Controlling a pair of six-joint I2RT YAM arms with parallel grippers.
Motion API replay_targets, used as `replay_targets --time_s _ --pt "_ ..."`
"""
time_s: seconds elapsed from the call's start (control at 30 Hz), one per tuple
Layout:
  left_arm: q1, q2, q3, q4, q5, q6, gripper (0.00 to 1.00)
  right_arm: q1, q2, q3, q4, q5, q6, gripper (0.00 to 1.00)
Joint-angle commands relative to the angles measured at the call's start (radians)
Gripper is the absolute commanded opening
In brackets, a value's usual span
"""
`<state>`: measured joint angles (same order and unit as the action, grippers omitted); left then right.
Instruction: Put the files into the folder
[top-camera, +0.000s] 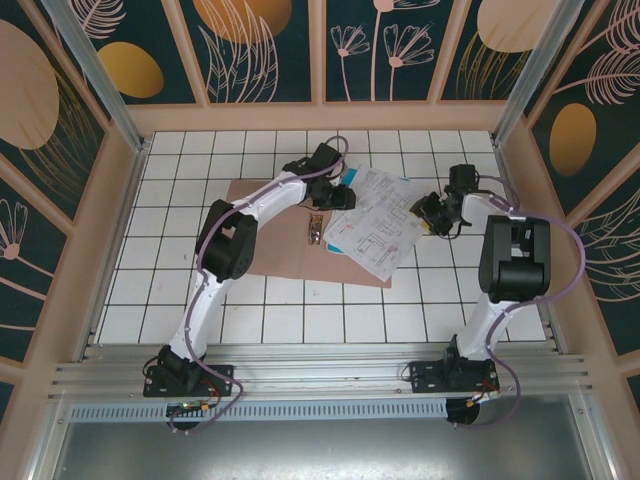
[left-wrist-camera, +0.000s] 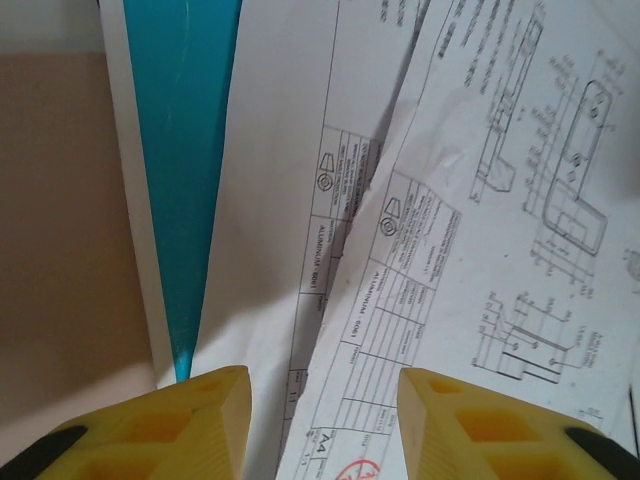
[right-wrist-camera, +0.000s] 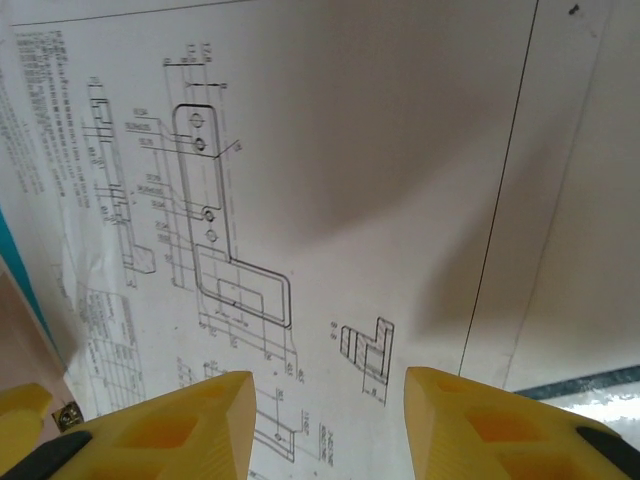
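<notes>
- Under and just ahead of your left fingers (left-wrist-camera: 225, 420) lie the papers (left-wrist-camera: 300, 200): printed white sheets fanned over a blue sheet (left-wrist-camera: 185, 150), with the folder (left-wrist-camera: 60, 250) showing to their left.
- Ahead of your right fingers (right-wrist-camera: 220, 420), the top printed sheet lies flat.
- Both pairs of fingers stand apart, released, grasping nothing.
- Expect the papers to be light, limp and slippery against each other; pinch one corner and they will probably fan out or crease.
- You would do best to take the whole stack by an edge from both sides; the stiffer folder rests flat on the worktop (top-camera: 180, 200).
</notes>
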<state>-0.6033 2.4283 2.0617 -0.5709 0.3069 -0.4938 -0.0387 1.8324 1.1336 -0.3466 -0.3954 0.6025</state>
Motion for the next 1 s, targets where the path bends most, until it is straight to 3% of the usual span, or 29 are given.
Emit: replay_targets --time_s 0.0,0.73,0.97 --pt "-0.024 0.016 0.020 -0.023 -0.004 0.035 0.44 -0.001 0.032 -0.011 0.019 -0.007 0.023 0.44" --pt "-0.051 -0.052 -0.120 0.027 -0.129 0.028 0.50 0.001 0.093 0.009 -0.006 0.000 -0.004 0.44" --pt "-0.052 -0.059 -0.172 0.062 -0.071 0.018 0.42 0.003 0.093 -0.003 0.005 -0.006 -0.006 0.44"
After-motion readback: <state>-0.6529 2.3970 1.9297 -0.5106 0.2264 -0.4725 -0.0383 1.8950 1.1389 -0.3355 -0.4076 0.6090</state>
